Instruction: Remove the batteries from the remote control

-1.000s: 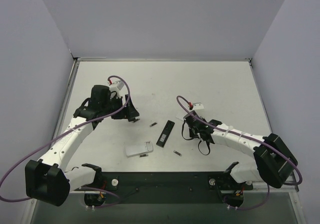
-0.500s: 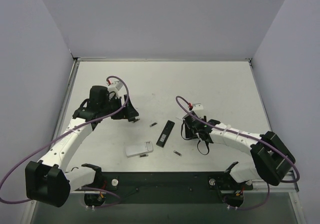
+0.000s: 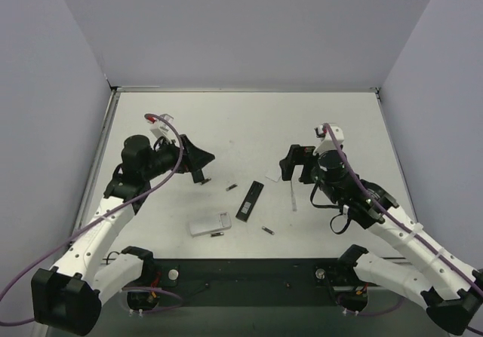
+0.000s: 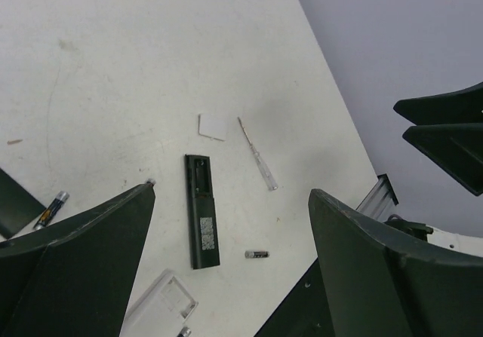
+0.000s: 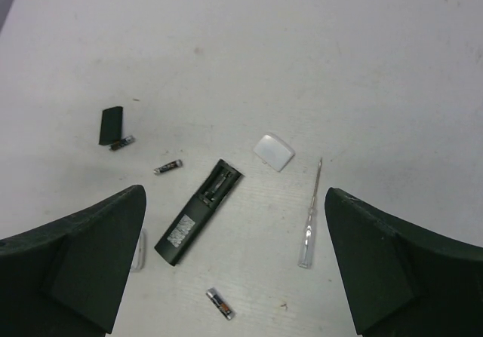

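The black remote control [image 3: 250, 200] lies label side up mid-table, also in both wrist views [image 4: 202, 220] [image 5: 199, 212]. Its battery bay is open. Several batteries lie loose around it: one up-left [image 3: 232, 187] [image 5: 168, 166], one below-right [image 3: 267, 230] [image 4: 257, 254] [image 5: 219, 303], one beside the dark cover [image 5: 121, 143] [image 4: 54, 205]. My left gripper [image 3: 198, 158] [image 4: 230, 194] hangs open and empty, raised left of the remote. My right gripper [image 3: 293, 163] [image 5: 235, 192] is open and empty, raised to its right.
A whitish flat block [image 3: 210, 225] [image 4: 162, 303] lies below-left of the remote with a battery [image 3: 216, 234] at its edge. A pale translucent screwdriver [image 3: 292, 194] [image 5: 309, 220], a small white piece [image 3: 273, 175] [image 5: 273, 151] and a dark cover [image 5: 110, 124] lie nearby.
The right gripper opened and rose; the pale screwdriver now lies where it was. The left arm also lifted.
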